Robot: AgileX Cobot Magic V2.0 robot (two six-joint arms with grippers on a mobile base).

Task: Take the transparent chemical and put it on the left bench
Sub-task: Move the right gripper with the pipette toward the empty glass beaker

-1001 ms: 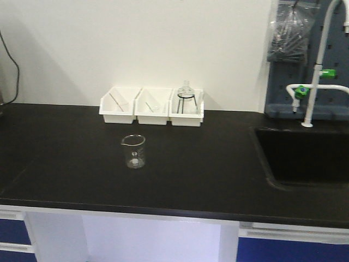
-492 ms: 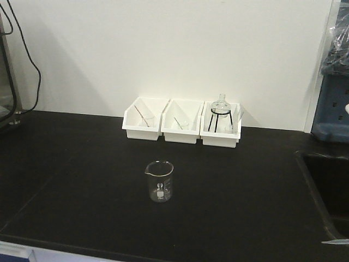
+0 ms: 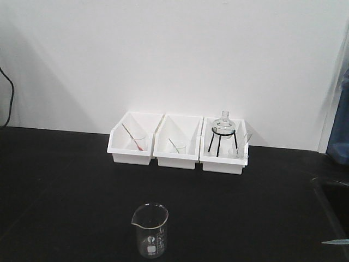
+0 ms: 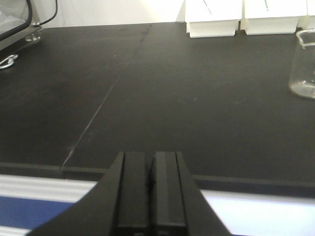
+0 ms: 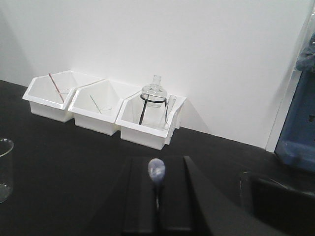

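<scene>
**Front view.** I see the black counter (image 3: 65, 180) with three white bins (image 3: 175, 155) along the wall and a glass beaker (image 3: 149, 237) near its middle. A pale bluish tip (image 3: 335, 241) enters at the right edge; I cannot tell what it is.

**Left wrist view.** The left gripper (image 4: 151, 191) hangs over the counter's front edge with its jaws pressed together.

**Right wrist view.** The right gripper (image 5: 158, 162) pinches the transparent pipette (image 5: 157, 171) by its stem. The bulb sticks out between the jaws, above the counter and short of the bins.
</scene>
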